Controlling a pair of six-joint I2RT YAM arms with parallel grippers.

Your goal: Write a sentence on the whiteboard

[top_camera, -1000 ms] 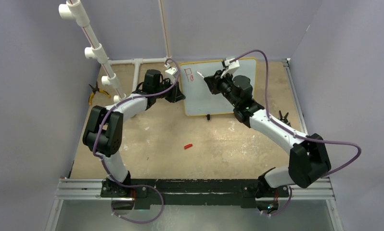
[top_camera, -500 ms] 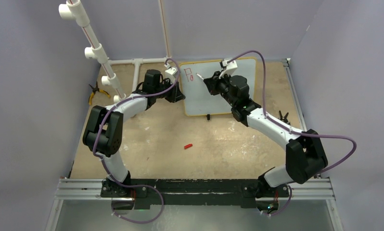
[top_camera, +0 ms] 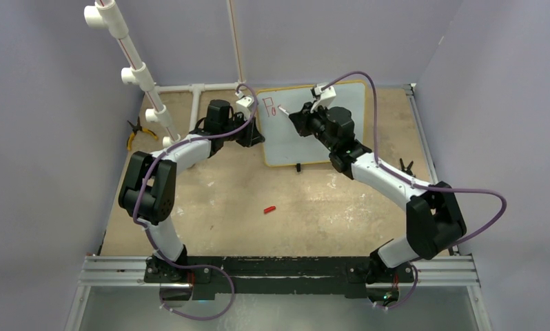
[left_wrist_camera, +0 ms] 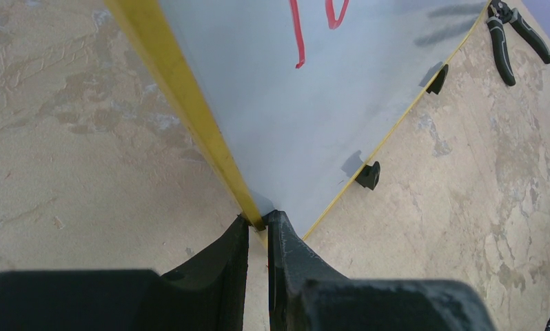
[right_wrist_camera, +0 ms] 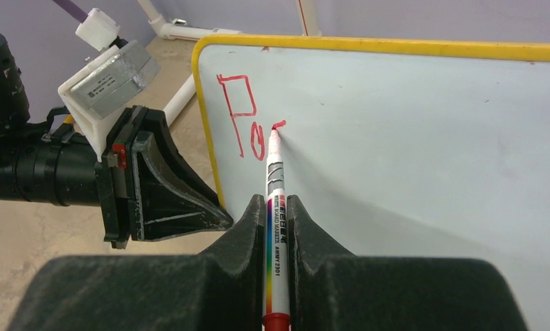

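- The whiteboard (top_camera: 320, 138) is a smooth, glossy white rectangle with a thin yellow frame, rounded corners and small black feet. It sits at the far middle of the rough, mottled tan table (top_camera: 258, 186).
- The sentence (right_wrist_camera: 248, 124) is thin red marker line in the whiteboard's far-left corner: a boxy "P", a small round "o" and a short hooked stroke.
- The right gripper (right_wrist_camera: 276, 201) has its matte black fingers pressed onto the marker (right_wrist_camera: 275, 234), a slim white cylinder with a rainbow stripe. The marker's red tip touches the whiteboard just right of the "o".
- The left gripper (left_wrist_camera: 260, 221) pinches the whiteboard's yellow frame between two tapered black fingers, at the near-left corner.
- A small red cap (top_camera: 269, 209) lies on the table, well apart from the whiteboard's near edge.
- Black-handled pliers (left_wrist_camera: 510, 41) lie near the whiteboard's right edge.
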